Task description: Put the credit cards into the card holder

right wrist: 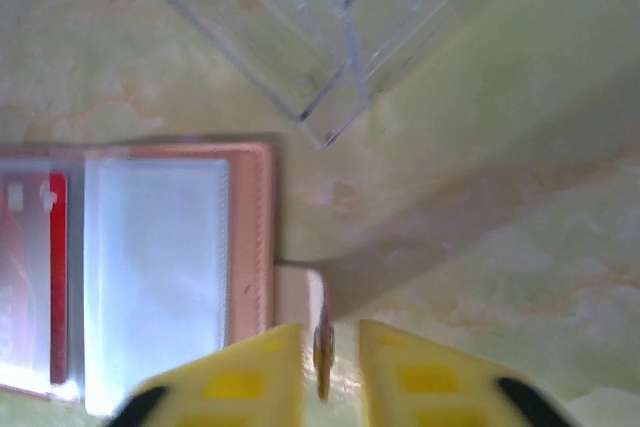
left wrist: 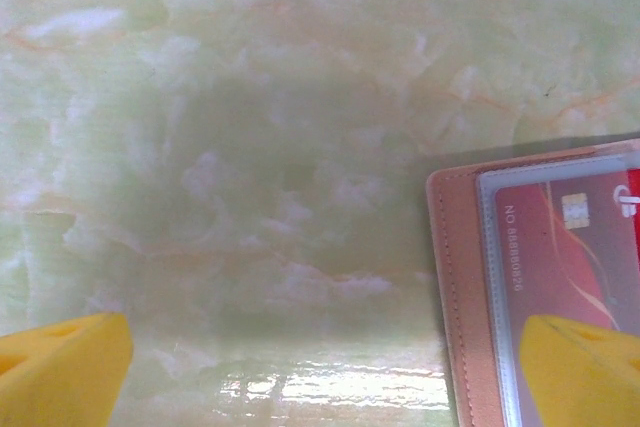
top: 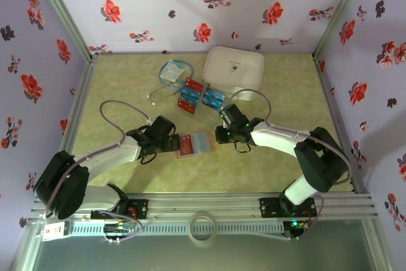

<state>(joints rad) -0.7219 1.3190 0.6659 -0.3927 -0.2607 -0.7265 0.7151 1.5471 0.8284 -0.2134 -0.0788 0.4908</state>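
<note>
The card holder (top: 202, 142) lies open on the table between my two grippers, tan outside with clear pockets. One red credit card (top: 186, 145) sits in its left pocket (left wrist: 570, 257); the right pocket (right wrist: 155, 267) looks empty. More red and blue credit cards (top: 202, 95) stand in rows in a clear plastic rack farther back. My left gripper (top: 174, 144) (left wrist: 325, 372) is open wide at the holder's left edge, one fingertip (left wrist: 585, 367) over the red card. My right gripper (top: 219, 134) (right wrist: 330, 367) is at the holder's right edge, jaws narrowly apart around the tan closure tab (right wrist: 300, 292), with a gap on the right.
A big white zip case (top: 233, 68) stands at the back. A blue stethoscope with a small white packet on it lies left of the racked cards. The clear plastic rack (right wrist: 300, 37) sits just beyond the right gripper. Walls close in the table on three sides.
</note>
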